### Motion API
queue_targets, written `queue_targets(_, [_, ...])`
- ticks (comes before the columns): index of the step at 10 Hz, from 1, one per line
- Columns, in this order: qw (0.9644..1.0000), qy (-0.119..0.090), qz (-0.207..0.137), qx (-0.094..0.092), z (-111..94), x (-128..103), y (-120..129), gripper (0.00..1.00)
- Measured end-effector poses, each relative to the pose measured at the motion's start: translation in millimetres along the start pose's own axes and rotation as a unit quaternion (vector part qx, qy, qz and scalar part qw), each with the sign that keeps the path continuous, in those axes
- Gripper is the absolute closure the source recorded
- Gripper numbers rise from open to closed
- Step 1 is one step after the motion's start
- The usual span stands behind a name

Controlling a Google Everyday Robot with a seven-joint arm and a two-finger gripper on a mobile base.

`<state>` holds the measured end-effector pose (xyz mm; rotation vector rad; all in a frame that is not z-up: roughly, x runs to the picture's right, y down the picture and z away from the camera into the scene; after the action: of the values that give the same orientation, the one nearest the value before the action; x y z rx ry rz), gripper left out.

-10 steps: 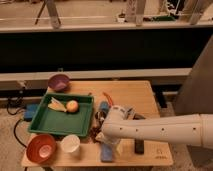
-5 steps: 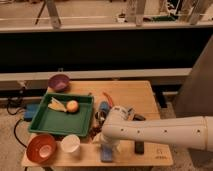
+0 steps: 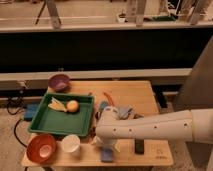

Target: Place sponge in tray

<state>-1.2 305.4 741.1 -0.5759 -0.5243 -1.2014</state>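
A small blue sponge [image 3: 107, 156] lies on the wooden table near its front edge, just right of a white cup. The green tray [image 3: 52, 128] sits on the table's left half and holds an orange fruit [image 3: 73, 105] and a yellow banana-like item [image 3: 56, 103]. My gripper [image 3: 106, 145] hangs from the thick white arm [image 3: 150, 131] that reaches in from the right. The gripper is directly above the sponge and touching or nearly touching it. The arm's end hides much of the gripper.
A purple bowl [image 3: 59, 81] stands behind the tray. A red bowl [image 3: 41, 147] and the white cup [image 3: 70, 143] stand in front of it. A blue packet [image 3: 123, 111], a red-orange item [image 3: 108, 98] and a black block [image 3: 139, 146] lie near the arm.
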Motion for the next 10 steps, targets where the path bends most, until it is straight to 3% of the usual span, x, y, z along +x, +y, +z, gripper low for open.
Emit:
queue_targets(3, [0.9999,-0.01,-0.007,0.001,9,4,2,0.2])
queue_targets(7, [0.9995,-0.025,-0.015,-0.01,16,4,2,0.2])
queue_targets(10, [0.9981,-0.038,-0.047,-0.011,18,0,0,0.2])
